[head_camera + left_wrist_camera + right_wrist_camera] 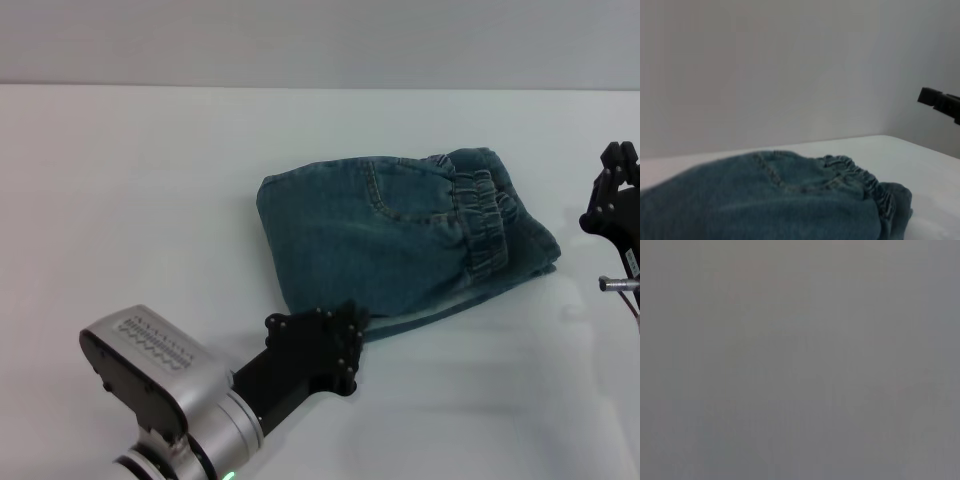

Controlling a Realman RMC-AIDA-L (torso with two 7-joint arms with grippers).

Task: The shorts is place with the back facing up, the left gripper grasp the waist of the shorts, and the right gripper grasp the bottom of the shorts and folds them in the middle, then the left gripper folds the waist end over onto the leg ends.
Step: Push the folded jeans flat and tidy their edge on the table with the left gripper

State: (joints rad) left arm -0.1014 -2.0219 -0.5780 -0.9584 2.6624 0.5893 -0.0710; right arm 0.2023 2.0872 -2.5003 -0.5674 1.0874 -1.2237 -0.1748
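The blue faded-wash denim shorts (400, 235) lay on the white counter (150, 200) as a compact folded bundle, long axis running from the robot's left-near side toward its right-far side. The gathered elastic waistband (487, 215) sat on top at the bundle's right end, over the layers beneath; a curved pocket seam showed just left of it. The leg ends could not be made out separately and were probably under the waistband end, so the folding appeared largely done.

The left claw (345, 345), black and two-fingered on a silver-white cylindrical arm, stood at the bundle's near-left edge, its tip touching or just short of the denim there. The shorts lay ahead of it and to its right. Whether its fingers were parted or closed could not be told, and nothing could be seen in its hold. The left wrist view looked low across the shorts (765, 200) toward the waistband (860, 177), which was consistent with the claw being at the bundle's edge.

The right claw (615, 205), black and blocky, hung well apart from the bundle, beyond its waistband end at the counter's right; its fingers were shut, and it held nothing visible. The right wrist view showed only blank grey.

The left claw was the nearer one. No containers were present.
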